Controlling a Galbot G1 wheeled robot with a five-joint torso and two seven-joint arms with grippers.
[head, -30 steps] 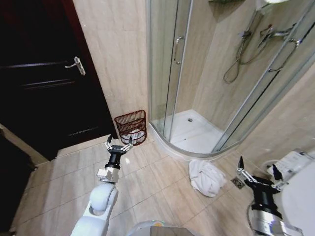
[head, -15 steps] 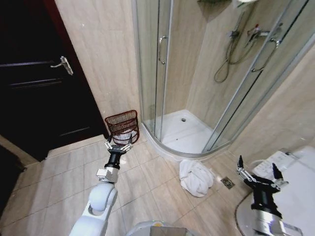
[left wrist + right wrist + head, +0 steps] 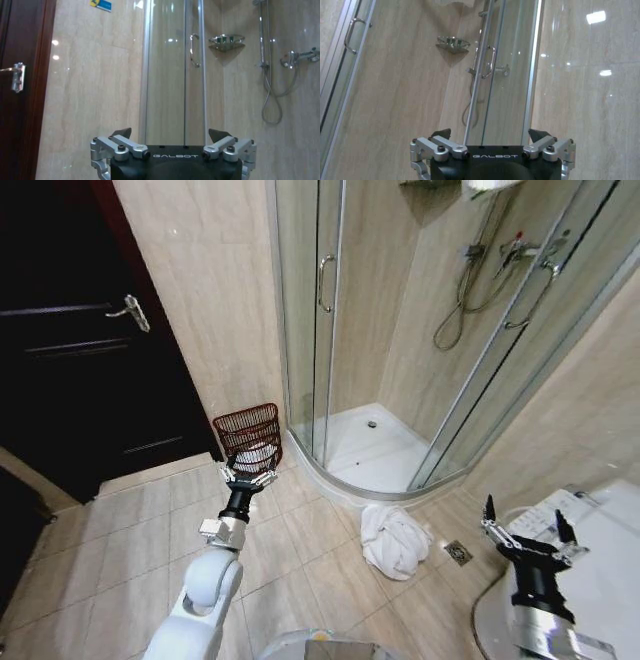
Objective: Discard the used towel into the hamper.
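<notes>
Right gripper [image 3: 523,532] nearest, fingers spread, empty, held over floor. Towel [image 3: 394,538] heaped on tiles to its left, closer to right arm. Left gripper [image 3: 249,476] spread, empty. Hamper [image 3: 249,435] beyond, against wall.

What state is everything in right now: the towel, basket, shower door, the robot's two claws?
Towel: crumpled on the floor by the shower step, not held.
Hamper: upright against the wall, something pale inside.
Shower door: open.
Dark door: shut.
Left gripper: open, empty, in front of the hamper.
Right gripper: open, empty, raised right of the towel.
</notes>
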